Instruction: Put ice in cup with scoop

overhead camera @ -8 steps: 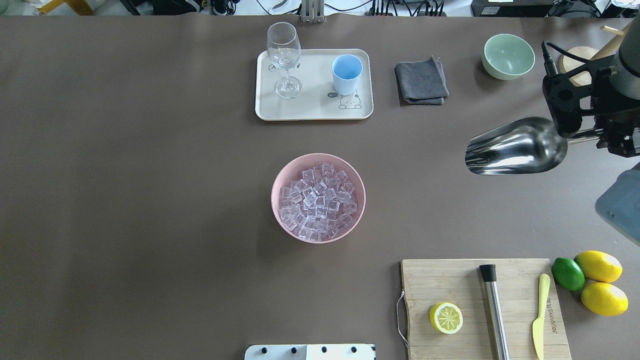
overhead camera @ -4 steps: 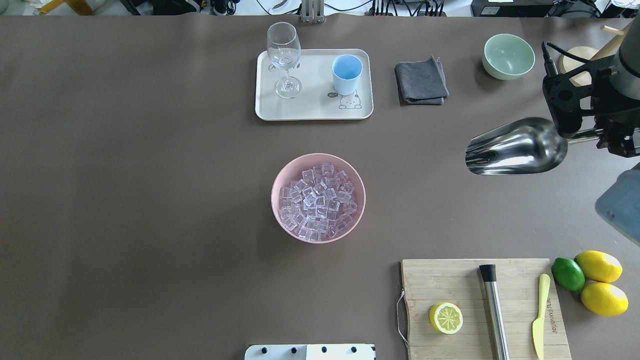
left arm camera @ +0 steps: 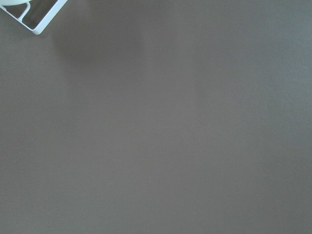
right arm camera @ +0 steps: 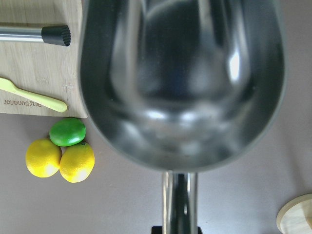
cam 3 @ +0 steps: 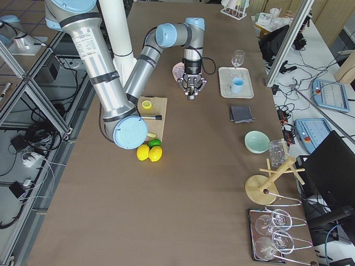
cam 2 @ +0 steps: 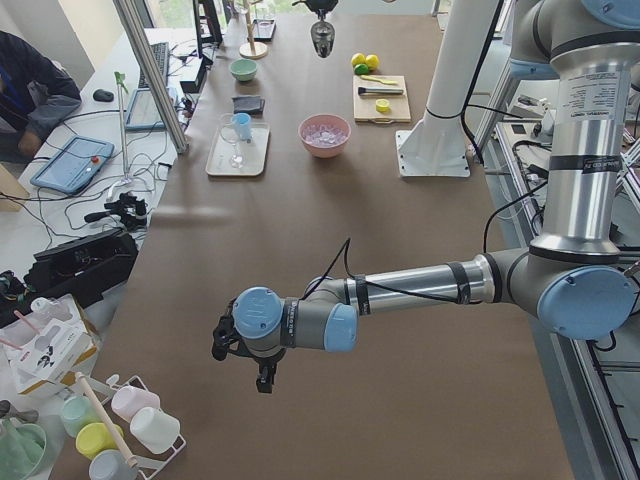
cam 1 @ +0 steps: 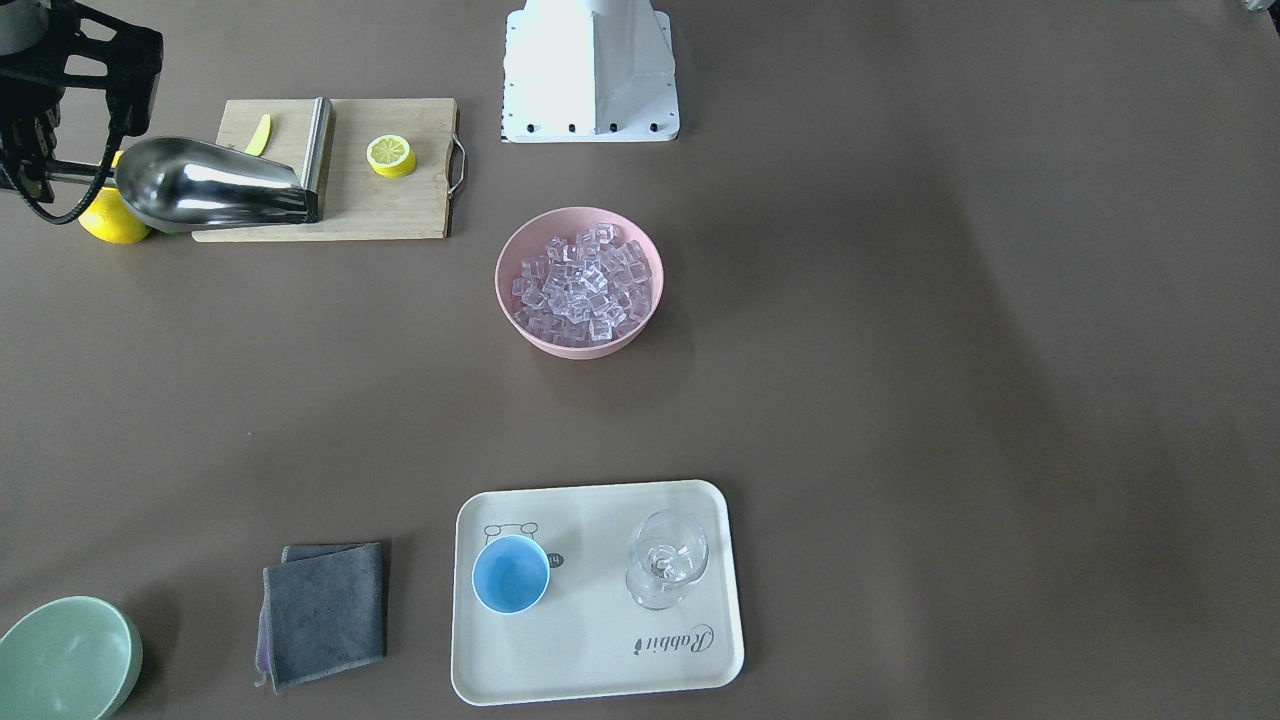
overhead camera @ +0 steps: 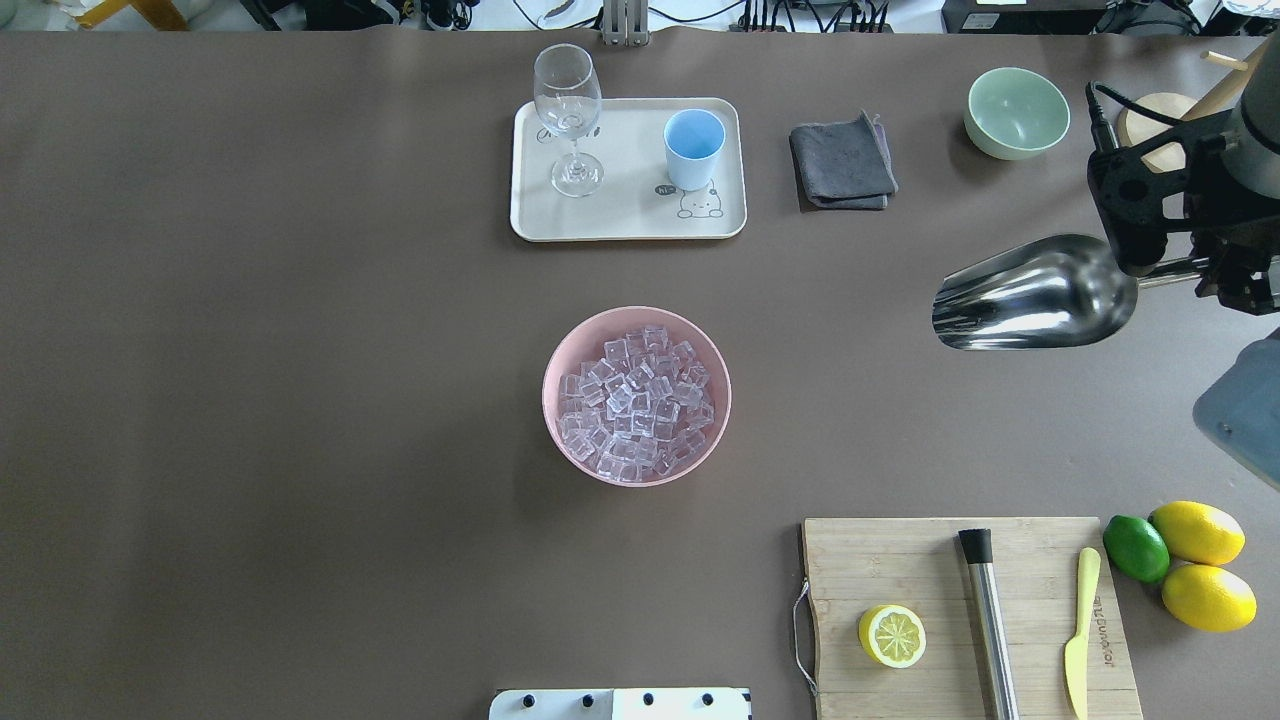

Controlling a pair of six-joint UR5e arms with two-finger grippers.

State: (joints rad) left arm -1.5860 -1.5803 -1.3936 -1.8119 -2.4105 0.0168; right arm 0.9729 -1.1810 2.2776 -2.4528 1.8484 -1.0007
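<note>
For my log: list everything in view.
pink bowl: 1, pink, centre
ice: many, clear, in it
tray: 1, cream, far side
cup: 1, blue, on tray
glass: 1, clear, on tray
cloth: 1, grey, by tray
green bowl: 1, green, far right
board: 1, wood, near right
lemon half, knife: 1 each, yellow, on board
cylinder: 1, steel, on board
lemons: 2, yellow, beside board
lime: 1, green, beside board
scoop: 1, steel, held
right gripper: 1, black, gripping scoop
left gripper: 1, black, left end
</note>
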